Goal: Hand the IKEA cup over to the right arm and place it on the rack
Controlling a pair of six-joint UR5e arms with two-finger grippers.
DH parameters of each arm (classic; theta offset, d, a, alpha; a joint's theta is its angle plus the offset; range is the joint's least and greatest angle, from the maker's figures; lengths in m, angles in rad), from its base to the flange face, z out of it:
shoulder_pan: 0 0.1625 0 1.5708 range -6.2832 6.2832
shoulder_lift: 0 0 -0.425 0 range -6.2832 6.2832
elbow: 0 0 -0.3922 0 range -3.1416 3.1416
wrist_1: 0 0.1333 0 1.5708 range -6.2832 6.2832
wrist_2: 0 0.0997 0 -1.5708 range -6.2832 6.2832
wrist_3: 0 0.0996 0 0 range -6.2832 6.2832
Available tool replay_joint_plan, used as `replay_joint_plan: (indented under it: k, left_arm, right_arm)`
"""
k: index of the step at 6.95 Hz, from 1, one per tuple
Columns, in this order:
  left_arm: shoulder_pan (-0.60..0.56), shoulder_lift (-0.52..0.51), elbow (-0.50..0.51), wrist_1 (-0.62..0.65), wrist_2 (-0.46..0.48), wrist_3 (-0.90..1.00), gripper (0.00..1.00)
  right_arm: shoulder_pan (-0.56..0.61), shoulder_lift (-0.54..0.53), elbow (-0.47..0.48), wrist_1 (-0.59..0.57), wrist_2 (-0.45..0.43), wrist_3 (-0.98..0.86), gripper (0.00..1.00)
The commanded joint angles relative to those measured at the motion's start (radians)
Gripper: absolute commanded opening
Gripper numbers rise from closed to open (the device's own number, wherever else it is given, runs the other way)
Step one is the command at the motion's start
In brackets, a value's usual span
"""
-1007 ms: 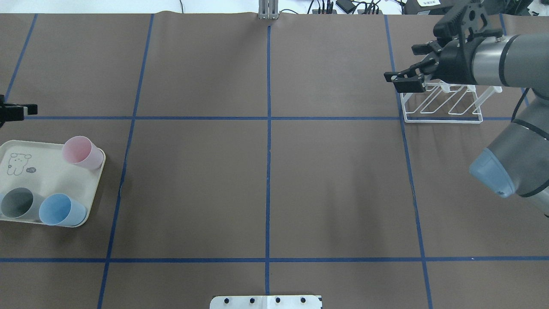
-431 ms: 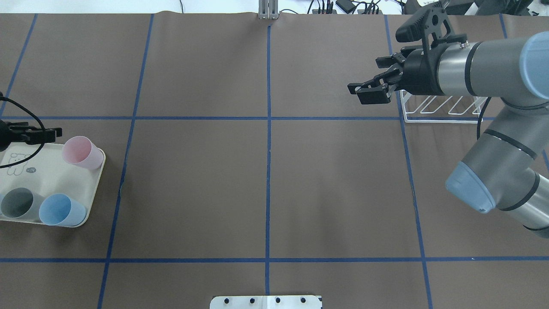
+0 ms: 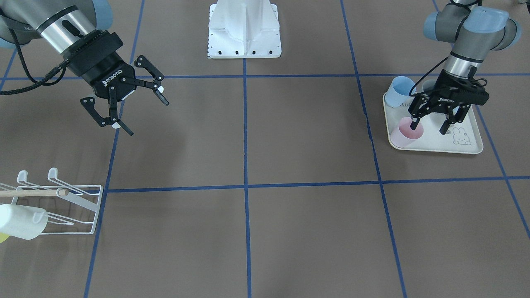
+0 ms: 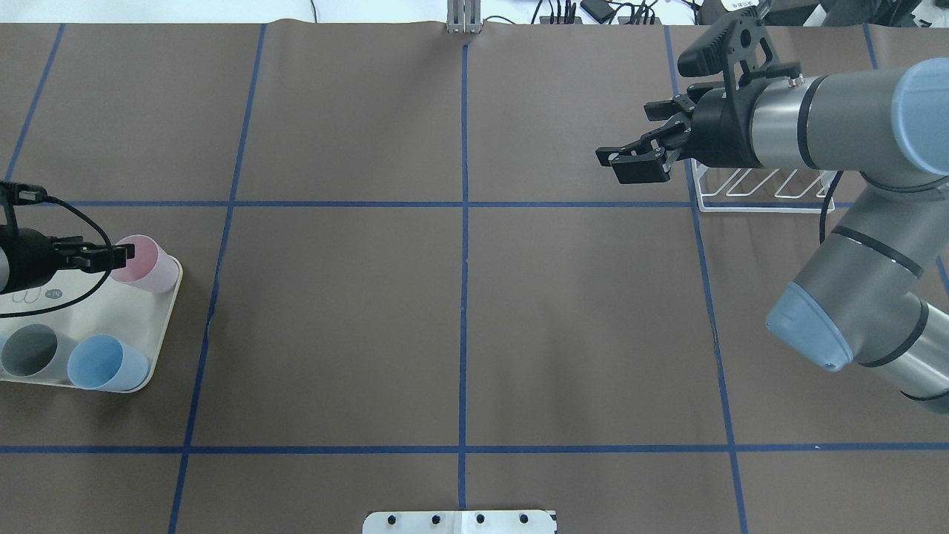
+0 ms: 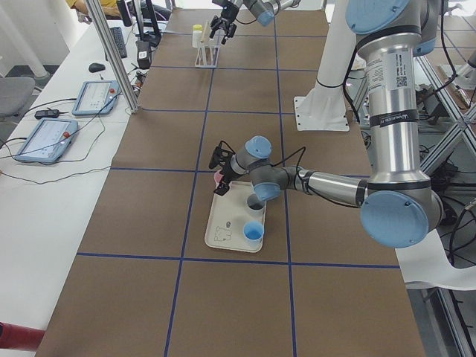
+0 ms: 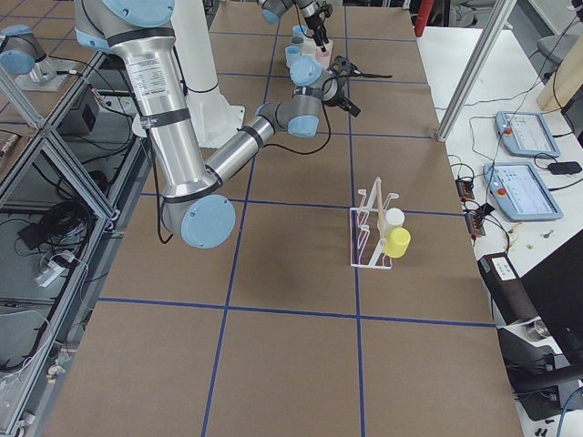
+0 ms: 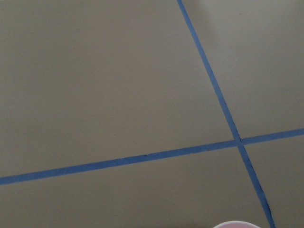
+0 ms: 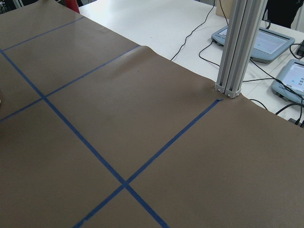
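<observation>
Your left gripper [image 3: 428,127] hangs over the tray [image 3: 434,148] with its fingers spread wide and nothing held between them. You see one fingertip [image 3: 413,123] at the mouth of the pink cup [image 3: 405,136] and the other out over bare tray beside the cup. Whether the first one touches the rim, you cannot tell. The pink cup stands mouth up at the tray's corner toward the table's middle, on the side away from the robot. A blue cup [image 3: 399,92] and a grey cup [image 4: 30,350] stand along the tray's side nearer the robot. Your left wrist camera shows only the brown mat [image 7: 118,85], its blue tape lines and a sliver of pink rim at the bottom edge.

Your right gripper [image 3: 145,118] is also wide open and empty. It is in the air near the rack [image 3: 89,207], on the rack's side toward the table's middle. The rack stands at the robot's right end of the table, well apart from the tray. You see a white cup [image 3: 20,221] and a yellow cup [image 6: 398,241] hanging on it, and a thin dowel [image 3: 33,193] lying across its prongs.
</observation>
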Motion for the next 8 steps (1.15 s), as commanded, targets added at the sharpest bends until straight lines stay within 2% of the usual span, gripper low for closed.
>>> replay_joint_plan:
  k: [1,2,4,6,7,8]
  left_arm:
    - [0.018,-0.001,0.001,0.0,0.002,-0.009,0.31]
    - [0.02,0.001,0.001,0.0,0.002,-0.009,0.28]
    - [0.018,0.002,0.001,-0.002,0.002,-0.007,0.0]
    - [0.003,0.011,-0.028,0.0,-0.012,0.02,0.0]
    - [-0.041,0.016,-0.069,0.013,-0.03,0.095,0.0]
    - [-0.157,0.005,-0.086,0.014,-0.152,0.173,0.0]
  right_arm:
    - [-0.002,-0.003,0.0,0.0,0.0,0.0,0.99]
    - [0.0,-0.007,-0.002,0.0,-0.002,0.0,0.99]
    - [-0.002,-0.007,0.0,0.0,-0.002,0.0,0.99]
    - [-0.002,-0.009,-0.007,0.002,0.001,-0.012,0.99]
    - [-0.011,-0.006,-0.013,0.009,0.006,-0.014,0.99]
    - [-0.026,0.002,-0.013,0.012,0.005,-0.015,0.99]
